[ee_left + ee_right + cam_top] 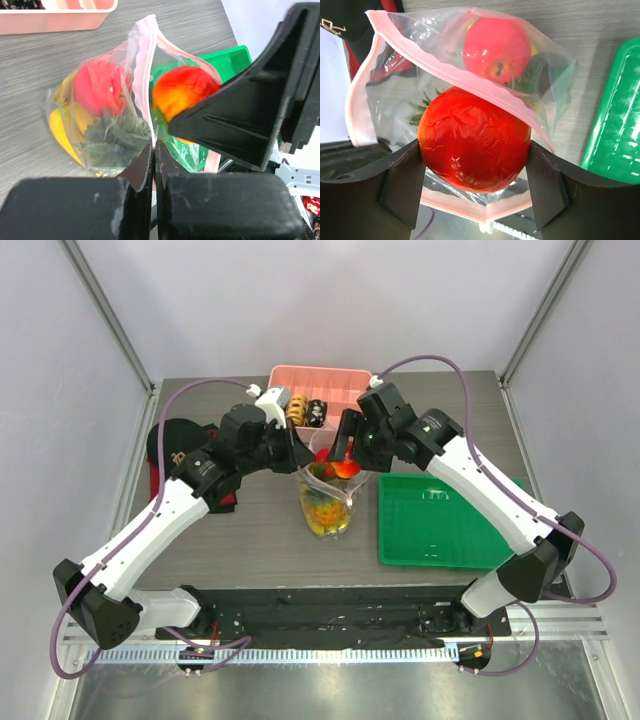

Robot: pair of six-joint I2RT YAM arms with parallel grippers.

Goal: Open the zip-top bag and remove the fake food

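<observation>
The clear zip-top bag point(325, 502) stands mid-table with its pinkish zip mouth open. My left gripper point(305, 461) is shut on the bag's pink rim point(145, 75) at its left side. My right gripper point(343, 462) is shut on a red round fruit point(472, 142) at the bag's mouth, just above the rim; the fruit also shows in the left wrist view point(182, 97). Inside the bag are a second red fruit point(495, 47), a green pineapple crown point(117, 135) and a yellow banana point(62, 132). The avocado is not clearly visible.
A green tray point(440, 525) lies right of the bag. A pink bin point(345, 385) at the back holds small brown and dark rings point(305, 412). A black and red object point(175, 445) lies at the left behind my left arm.
</observation>
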